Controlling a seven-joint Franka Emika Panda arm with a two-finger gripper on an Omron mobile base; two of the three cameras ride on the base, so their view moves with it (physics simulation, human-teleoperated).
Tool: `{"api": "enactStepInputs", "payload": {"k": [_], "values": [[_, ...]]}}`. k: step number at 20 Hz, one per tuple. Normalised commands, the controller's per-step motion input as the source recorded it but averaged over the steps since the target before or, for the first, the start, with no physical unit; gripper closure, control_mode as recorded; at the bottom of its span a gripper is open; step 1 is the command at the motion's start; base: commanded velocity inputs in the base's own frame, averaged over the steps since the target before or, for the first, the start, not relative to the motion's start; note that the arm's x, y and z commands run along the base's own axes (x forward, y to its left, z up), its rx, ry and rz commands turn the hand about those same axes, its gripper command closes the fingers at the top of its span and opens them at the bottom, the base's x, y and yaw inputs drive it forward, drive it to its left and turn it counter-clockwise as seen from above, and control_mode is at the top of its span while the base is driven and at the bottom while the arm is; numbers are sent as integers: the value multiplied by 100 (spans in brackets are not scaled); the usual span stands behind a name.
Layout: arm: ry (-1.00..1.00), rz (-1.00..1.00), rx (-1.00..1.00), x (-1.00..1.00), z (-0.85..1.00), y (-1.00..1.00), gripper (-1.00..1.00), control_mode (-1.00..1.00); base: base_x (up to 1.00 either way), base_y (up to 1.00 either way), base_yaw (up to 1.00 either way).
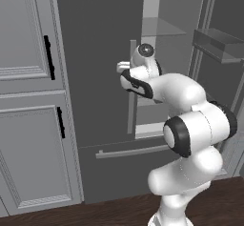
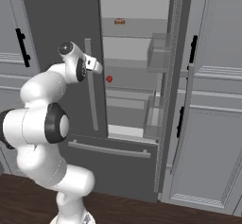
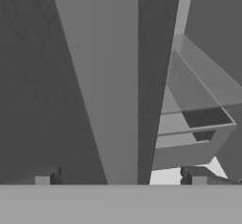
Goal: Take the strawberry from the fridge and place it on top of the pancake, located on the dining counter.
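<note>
Strawberry (image 2: 109, 78): tiny red fruit on a glass shelf inside the fridge (image 2: 61, 24), middle level, just beyond and right of the gripper (image 2: 98, 67) in the right base view, apart from the fingers. Fridge: left door shut, right door (image 2: 165, 124) swung wide, pale interior exposed. Upper shelf: one small brown-and-tan item (image 2: 119, 21), above and beyond the fingers, well apart from the strawberry. Door bins (image 2: 158, 53) on the open door's inner face, right of the fingers; contents cannot be told. Gripper: fingers spread wide, grasping nothing, level with the left door's bar handle (image 2: 91, 86); in the hand view that handle (image 3: 106, 86) runs up between the two fingertips (image 3: 45, 178), with shelves and a bin (image 3: 194, 138) ahead to its right. Bottom drawer (image 2: 111, 164) below the fingers, shut. Cabinets (image 1: 28, 101) flank the fridge.
</note>
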Motion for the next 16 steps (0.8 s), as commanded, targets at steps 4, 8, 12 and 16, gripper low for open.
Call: {"api": "enactStepInputs", "payload": {"k": [4, 8, 12, 16], "values": [[0, 0, 0, 51, -13, 0, -100, -100, 0, 0, 0], [-5, 0, 0, 40, -22, -5, -100, -100, 0, 0, 0], [-17, 0, 0, 24, -22, -2, -100, -100, 0, 0, 0], [-15, 3, 0, 32, -27, -6, -100, -100, 0, 0, 0]]}}
